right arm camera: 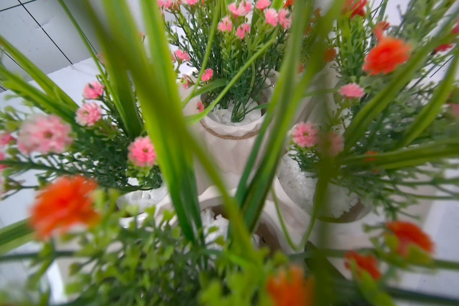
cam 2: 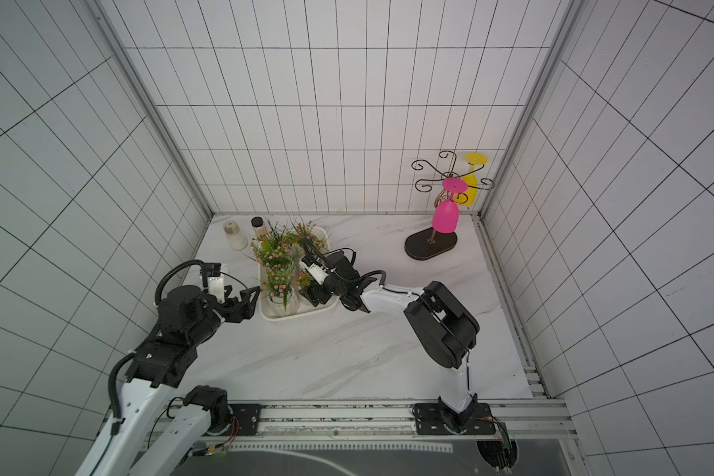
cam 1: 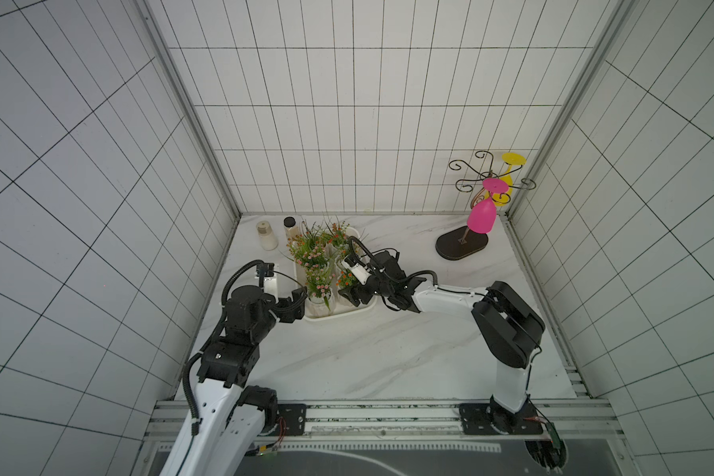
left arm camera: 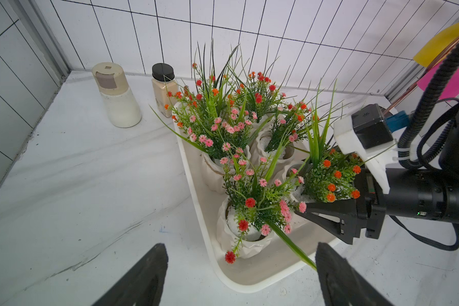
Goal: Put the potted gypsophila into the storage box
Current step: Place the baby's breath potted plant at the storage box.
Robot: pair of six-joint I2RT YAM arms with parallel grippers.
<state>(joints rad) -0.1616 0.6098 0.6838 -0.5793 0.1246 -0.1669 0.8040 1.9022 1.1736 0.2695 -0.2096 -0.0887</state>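
Meanwhile, left fingers (left arm camera: 149,278) spread empty beside the storage box (left arm camera: 239,283), right fingers (left arm camera: 326,214) reach alongside an orange-flowered pot (left arm camera: 329,180), grip unclear; pulling out through tangled stems (left arm camera: 276,159) could topple neighbouring pots (left arm camera: 217,172).

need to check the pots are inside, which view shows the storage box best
Left wrist view: the storage box shows close, rim and near corner plain, pots inside. Both top views show it small, partly under the right arm. Right wrist view shows only pots and blurred foliage.
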